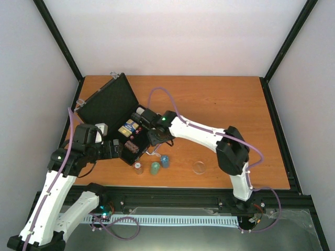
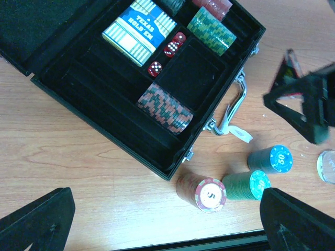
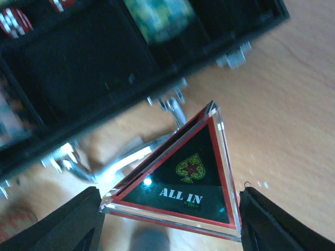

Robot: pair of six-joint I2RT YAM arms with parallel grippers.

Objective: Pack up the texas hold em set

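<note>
- Right fingers [image 3: 57, 225]: set apart to the width of the black triangle [image 3: 183, 183]. It spans the gap and meets a finger at each lower corner, so I read the right gripper [image 3: 170, 222] as clamped on it.
- Black triangle: one. It has clear edges, a red border, a green spade with a red star, and "ALL IN" in white. It is held just in front of the case, near the silver handle [image 2: 233, 102].
- Left fingers [image 2: 36, 225]: wide apart, with nothing between them and nothing touching them. The left gripper [image 2: 165, 209] hangs over the case's near corner and the loose chips.
- Case [image 2: 104, 130]: one, flat and black with a black lining. It lies open and at an angle on the left rear part of the table [image 1: 235, 104], with the lid laid back.
- Inside the case:
  - one blue-and-white card deck [image 2: 138, 29] printed "TEXAS HOLD'EM"
  - three red dice [image 2: 170, 49] in a line beside the deck
  - one green chip row [image 2: 212, 31]
  - one red-and-green chip row [image 2: 165, 107]
  - more chips at the top edge of my left wrist view (cut off, so I cannot count them)
- On the table in front of the case: three chip stacks standing upright in a close row.
  - red stack [image 2: 201, 191], marked 5
  - green stack [image 2: 246, 185]
  - blue stack [image 2: 269, 159], marked 50
- Clear disc [image 1: 199, 167]: one, flat on the wood, to the right of the blue stack and apart from it.
</note>
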